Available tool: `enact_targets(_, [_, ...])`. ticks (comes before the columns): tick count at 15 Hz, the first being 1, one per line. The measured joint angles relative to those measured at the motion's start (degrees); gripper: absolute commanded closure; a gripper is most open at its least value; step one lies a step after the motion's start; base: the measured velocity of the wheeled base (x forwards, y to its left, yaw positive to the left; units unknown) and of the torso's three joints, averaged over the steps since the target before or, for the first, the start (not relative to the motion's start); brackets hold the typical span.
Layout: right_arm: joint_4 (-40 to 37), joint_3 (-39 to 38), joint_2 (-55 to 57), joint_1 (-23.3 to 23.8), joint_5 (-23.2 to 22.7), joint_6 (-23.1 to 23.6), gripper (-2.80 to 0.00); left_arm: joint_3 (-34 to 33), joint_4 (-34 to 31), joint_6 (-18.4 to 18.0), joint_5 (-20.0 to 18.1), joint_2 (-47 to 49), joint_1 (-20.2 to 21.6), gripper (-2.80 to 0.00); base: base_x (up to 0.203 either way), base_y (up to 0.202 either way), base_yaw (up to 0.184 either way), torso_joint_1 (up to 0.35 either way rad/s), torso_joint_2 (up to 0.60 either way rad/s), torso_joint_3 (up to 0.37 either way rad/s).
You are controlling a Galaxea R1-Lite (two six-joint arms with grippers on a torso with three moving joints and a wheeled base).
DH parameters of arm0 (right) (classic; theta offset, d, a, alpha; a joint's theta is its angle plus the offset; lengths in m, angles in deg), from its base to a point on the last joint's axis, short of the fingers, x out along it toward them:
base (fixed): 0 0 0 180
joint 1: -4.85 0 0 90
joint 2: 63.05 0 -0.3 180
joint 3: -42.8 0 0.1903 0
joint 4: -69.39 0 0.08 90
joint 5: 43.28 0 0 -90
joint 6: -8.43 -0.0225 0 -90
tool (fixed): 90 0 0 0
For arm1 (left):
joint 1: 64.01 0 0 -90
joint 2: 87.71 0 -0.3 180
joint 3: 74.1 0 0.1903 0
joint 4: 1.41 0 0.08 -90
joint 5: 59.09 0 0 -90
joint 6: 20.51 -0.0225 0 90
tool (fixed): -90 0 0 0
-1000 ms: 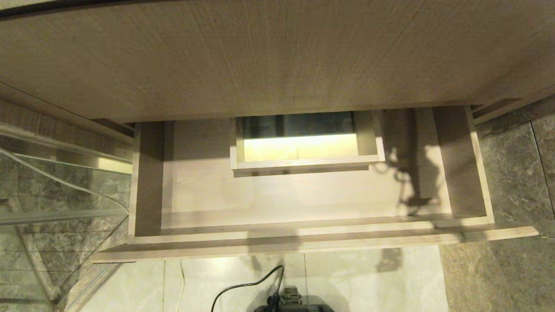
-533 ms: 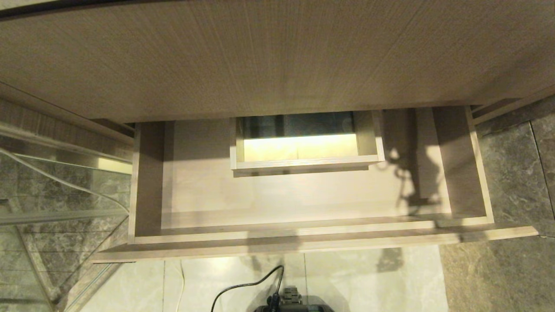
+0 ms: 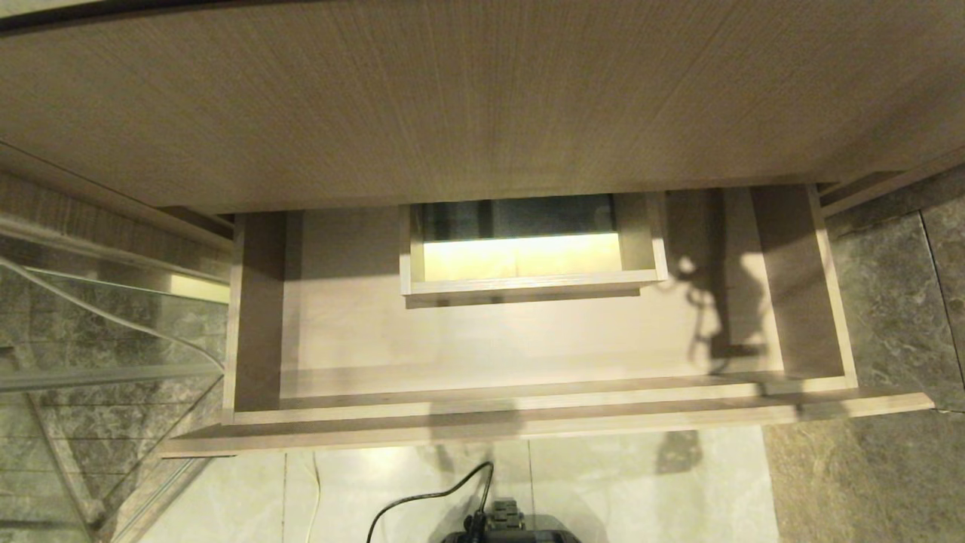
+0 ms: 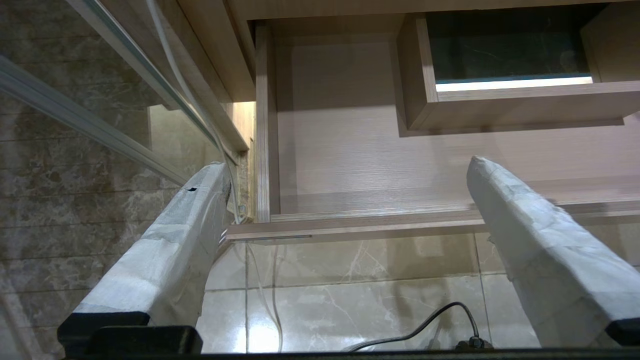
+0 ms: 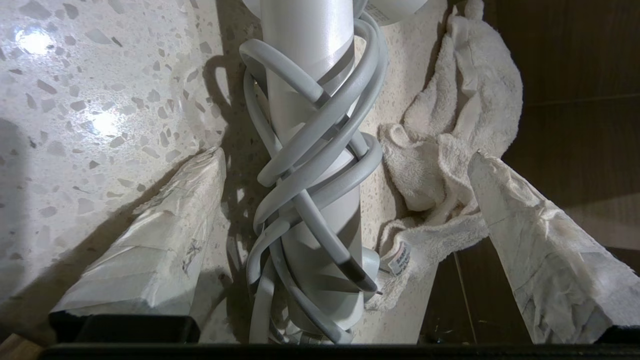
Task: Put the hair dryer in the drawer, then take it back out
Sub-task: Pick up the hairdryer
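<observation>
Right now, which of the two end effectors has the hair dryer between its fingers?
The right end effector: its open fingers straddle the cord-wrapped hair dryer on the speckled counter. The left end effector, also open, faces only the drawer.

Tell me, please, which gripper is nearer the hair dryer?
Right. The right gripper straddles the hair dryer on the counter, fingers open; the left gripper hangs before the drawer.
</observation>
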Motion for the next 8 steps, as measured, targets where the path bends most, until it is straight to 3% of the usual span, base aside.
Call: enact_targets(8, [9.3, -0.1, 3.7, -0.1, 0.3, 0.1, -2.80, 0.0, 0.0, 0.0, 0.0, 0.0, 0.0, -2.80, 0.000, 0.000, 0.000, 0.000, 0.00, 0.000])
